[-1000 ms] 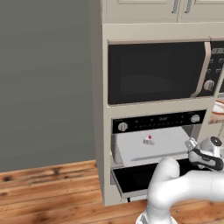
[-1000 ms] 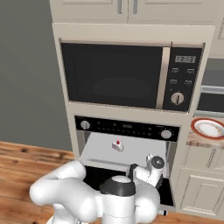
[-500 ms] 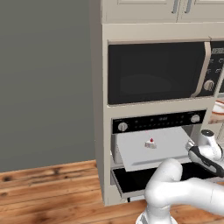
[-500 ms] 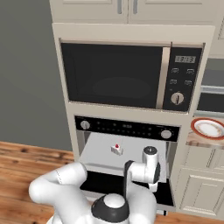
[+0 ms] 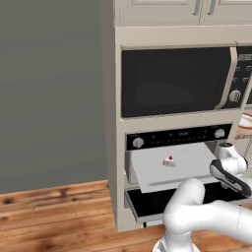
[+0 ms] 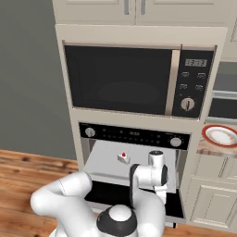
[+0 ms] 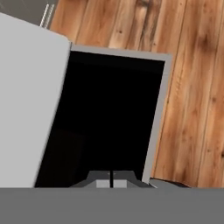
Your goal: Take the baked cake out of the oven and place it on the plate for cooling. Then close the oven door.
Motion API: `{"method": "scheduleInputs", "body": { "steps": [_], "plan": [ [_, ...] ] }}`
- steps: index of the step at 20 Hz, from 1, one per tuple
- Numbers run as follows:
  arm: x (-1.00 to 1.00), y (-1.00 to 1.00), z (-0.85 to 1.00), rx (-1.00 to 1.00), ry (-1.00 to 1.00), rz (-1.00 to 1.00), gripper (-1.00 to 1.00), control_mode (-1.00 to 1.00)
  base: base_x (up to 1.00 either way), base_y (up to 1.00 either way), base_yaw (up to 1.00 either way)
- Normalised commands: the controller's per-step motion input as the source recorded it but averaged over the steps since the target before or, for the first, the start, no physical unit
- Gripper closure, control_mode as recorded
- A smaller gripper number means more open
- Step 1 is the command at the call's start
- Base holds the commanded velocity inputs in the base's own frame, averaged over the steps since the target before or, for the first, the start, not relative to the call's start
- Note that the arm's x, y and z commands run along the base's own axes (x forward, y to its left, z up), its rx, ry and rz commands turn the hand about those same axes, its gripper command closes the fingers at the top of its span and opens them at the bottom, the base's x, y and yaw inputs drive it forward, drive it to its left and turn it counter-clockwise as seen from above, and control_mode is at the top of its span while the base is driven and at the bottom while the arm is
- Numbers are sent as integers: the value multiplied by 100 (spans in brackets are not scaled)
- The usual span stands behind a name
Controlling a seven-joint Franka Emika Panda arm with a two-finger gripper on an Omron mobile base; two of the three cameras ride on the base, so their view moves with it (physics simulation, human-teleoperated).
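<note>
The baked cake (image 5: 169, 161) (image 6: 123, 158), a small white slice with a red cherry, sits on the grey tray (image 5: 192, 170) (image 6: 104, 164) drawn partway out of the oven (image 5: 177, 138) (image 6: 134, 135). The oven door (image 5: 147, 203) (image 7: 105, 127) hangs open below the tray. My gripper (image 7: 111, 181) is shut on nothing; it points down over the door's dark glass, to the right of the tray and clear of the cake. The plate (image 6: 221, 136) (image 5: 245, 125), red-orange rimmed, rests on the counter at the right.
A large black microwave (image 5: 172, 81) (image 6: 120, 78) sits above the oven, with cabinets on top. Wooden floor (image 7: 192, 87) lies beyond the door's edge. My own arm (image 6: 139, 185) stands close in front of the open door. A grey wall fills the left.
The fingers have closed together with nothing between them. The tray with the cake has come a little further out of the oven, and the hand has turned downward beside it.
</note>
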Motion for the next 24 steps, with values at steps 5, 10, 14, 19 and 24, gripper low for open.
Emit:
{"method": "scheduleInputs", "body": {
  "steps": [5,10,14,19,24],
  "plan": [
    [-7,-22,81,5,1,3,100,-100,0,0,0],
    [-31,-11,70,8,0,15,100,-100,0,0,0],
    [-52,3,31,14,0,25,100,-100,0,0,0],
    [-41,37,7,19,0,29,100,-100,0,0,0],
    [-6,59,11,23,-3,30,100,-100,0,0,0]
  ]
}}
